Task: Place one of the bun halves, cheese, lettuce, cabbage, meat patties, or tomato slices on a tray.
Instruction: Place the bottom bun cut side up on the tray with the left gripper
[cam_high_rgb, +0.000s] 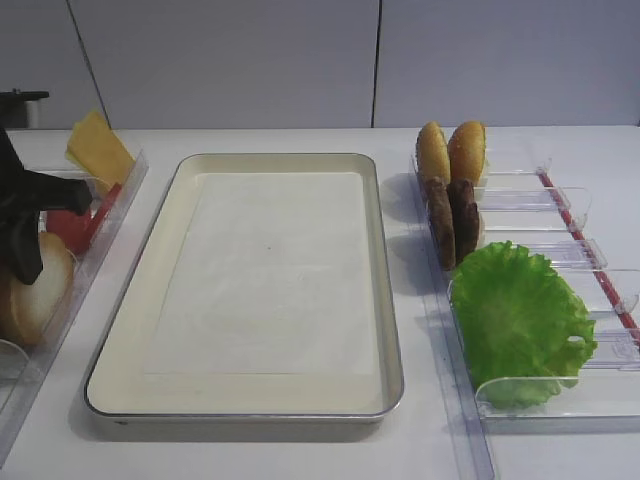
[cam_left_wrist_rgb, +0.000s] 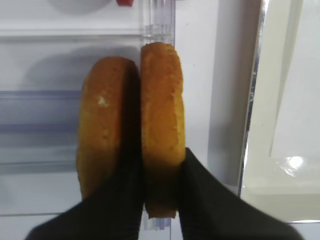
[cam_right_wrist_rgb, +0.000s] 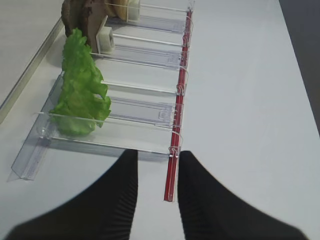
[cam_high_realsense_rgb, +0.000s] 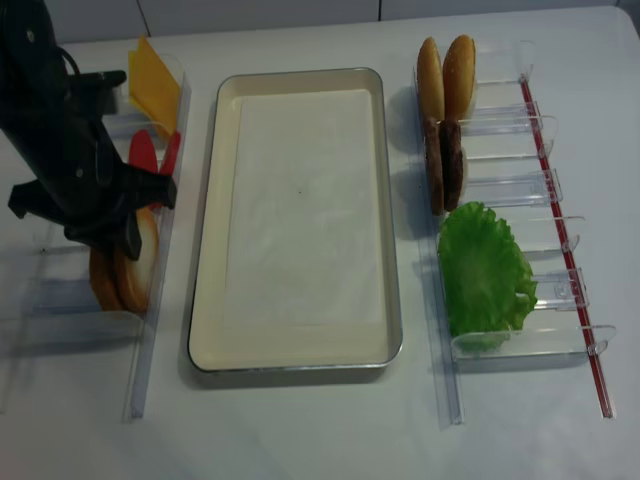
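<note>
lifting straight up seems smartest, since the left gripper (cam_left_wrist_rgb: 161, 182) is pinching the bun half (cam_left_wrist_rgb: 161, 125), tray (cam_high_rgb: 385, 300) at 3 o'clock.

**Left gripper clamped, right gripper parted**

The left arm (cam_high_realsense_rgb: 60, 130) reaches down over the left side of the table, its wrist angled downward. The left gripper (cam_left_wrist_rgb: 160, 200) has its black fingers (cam_left_wrist_rgb: 200, 200) pressed against a bun half (cam_left_wrist_rgb: 161, 130). The right gripper (cam_right_wrist_rgb: 157, 200) hovers fairly high, its fingers (cam_right_wrist_rgb: 115, 200) apart.
</note>
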